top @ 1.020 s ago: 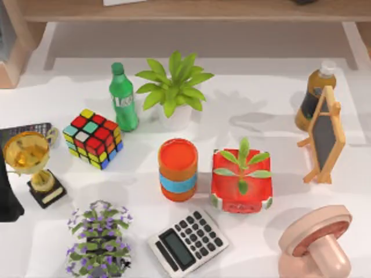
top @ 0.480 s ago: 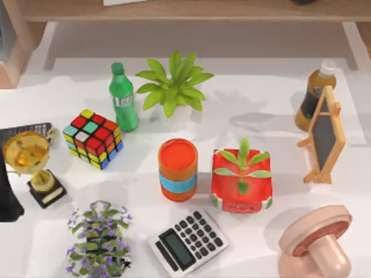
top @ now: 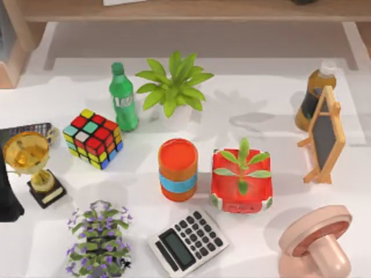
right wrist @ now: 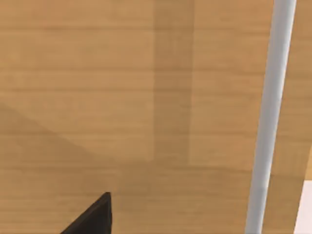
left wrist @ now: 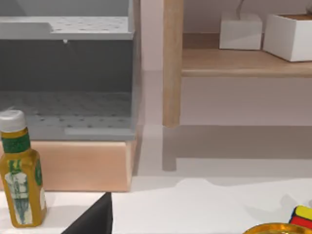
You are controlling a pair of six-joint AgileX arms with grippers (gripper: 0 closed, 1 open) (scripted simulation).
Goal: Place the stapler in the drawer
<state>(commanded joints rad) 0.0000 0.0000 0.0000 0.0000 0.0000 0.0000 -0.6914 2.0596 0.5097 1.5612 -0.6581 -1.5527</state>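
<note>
You see a white table [top: 255, 104] carrying a green bottle [top: 123, 98], leafy plant [top: 174, 87], cube [top: 93, 138], trophy [top: 32, 165], orange cup [top: 178, 169], red planter [top: 242, 180], calculator [top: 187, 242], purple flowers [top: 98, 237], chalkboard [top: 323, 136] and amber bottle [top: 313, 95].

Grey cabinet and wooden shelf beyond the white table

A yellow bottle [left wrist: 20, 170] with a green label stands upright before the grey perforated cabinet [left wrist: 66, 78]; a wooden post [left wrist: 172, 63] carries a shelf [left wrist: 246, 62] holding two white boxes [left wrist: 240, 30].
</note>
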